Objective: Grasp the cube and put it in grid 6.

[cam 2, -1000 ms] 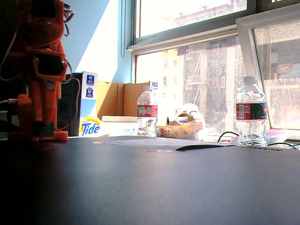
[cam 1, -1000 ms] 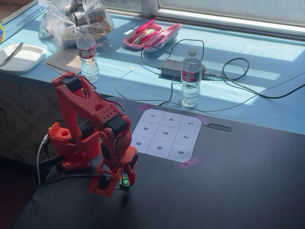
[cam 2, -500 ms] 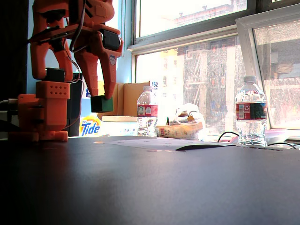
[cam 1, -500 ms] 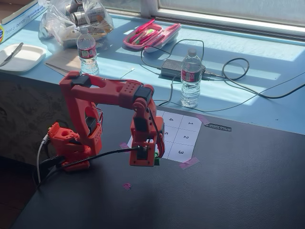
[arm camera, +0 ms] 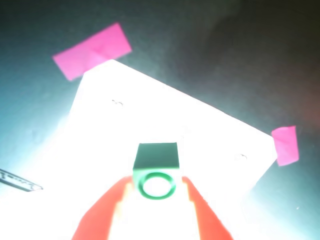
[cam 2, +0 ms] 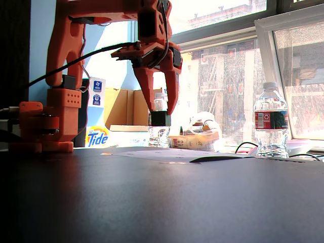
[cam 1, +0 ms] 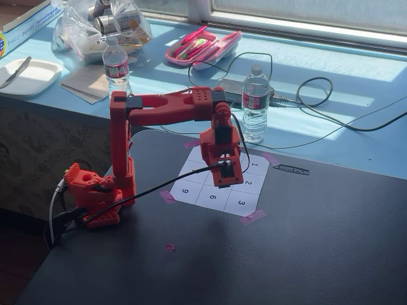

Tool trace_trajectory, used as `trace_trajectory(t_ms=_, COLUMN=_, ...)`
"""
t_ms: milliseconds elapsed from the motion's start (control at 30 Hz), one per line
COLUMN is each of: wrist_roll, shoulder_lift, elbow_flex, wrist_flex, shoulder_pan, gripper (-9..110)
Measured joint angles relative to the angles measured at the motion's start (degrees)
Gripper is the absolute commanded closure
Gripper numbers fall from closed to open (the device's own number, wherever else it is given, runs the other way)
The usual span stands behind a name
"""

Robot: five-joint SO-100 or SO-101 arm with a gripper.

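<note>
My orange gripper (cam 1: 226,182) hangs over the middle of the numbered paper sheet (cam 1: 194,166). It is shut on the green cube (arm camera: 156,170), whose ring mark faces the wrist camera. The red fingers (arm camera: 107,212) press on both sides of the cube. In a fixed view the gripper (cam 2: 158,119) holds the cube (cam 2: 158,118), dark against the window, clearly above the table. Grid 6 (cam 1: 213,197) is the middle cell of the sheet's near row, between 9 and 3, just in front of the gripper. In the wrist view the sheet (arm camera: 125,125) is washed out and its numbers do not show.
Pink tape (cam 1: 252,216) holds the sheet's corners on the dark table (cam 1: 305,254). Two water bottles (cam 1: 255,105) (cam 1: 116,63) stand on the blue counter behind, with cables (cam 1: 318,95) and a pink case (cam 1: 203,46). The arm's base (cam 1: 95,190) is left of the sheet.
</note>
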Motion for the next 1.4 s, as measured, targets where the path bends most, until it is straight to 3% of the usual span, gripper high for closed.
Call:
trace_trajectory(t_ms=667, wrist_roll=0.3, shoulder_lift=-2.1, elbow_flex=10.2, wrist_flex=-8.4, shoulder_pan=-1.6, gripper=101)
trace_trajectory(t_ms=800, wrist_roll=-2.8, shoulder_lift=-2.1, elbow_flex=10.3, wrist_flex=-6.6, shoulder_pan=-1.6, gripper=82)
trace_trajectory(t_ms=1067, wrist_roll=-5.3, shoulder_lift=-2.1, elbow_flex=10.3, wrist_flex=-3.6, shoulder_pan=-1.9, gripper=74)
trace_trajectory(t_ms=1200, wrist_roll=-5.6, shoulder_lift=-2.1, elbow_flex=9.8, wrist_flex=-2.4, shoulder_pan=-1.9, gripper=75)
trace_trajectory(t_ms=1400, wrist_roll=-5.6, shoulder_lift=-1.1, elbow_flex=-1.3, wrist_flex=5.6, shoulder_pan=-1.1, gripper=90)
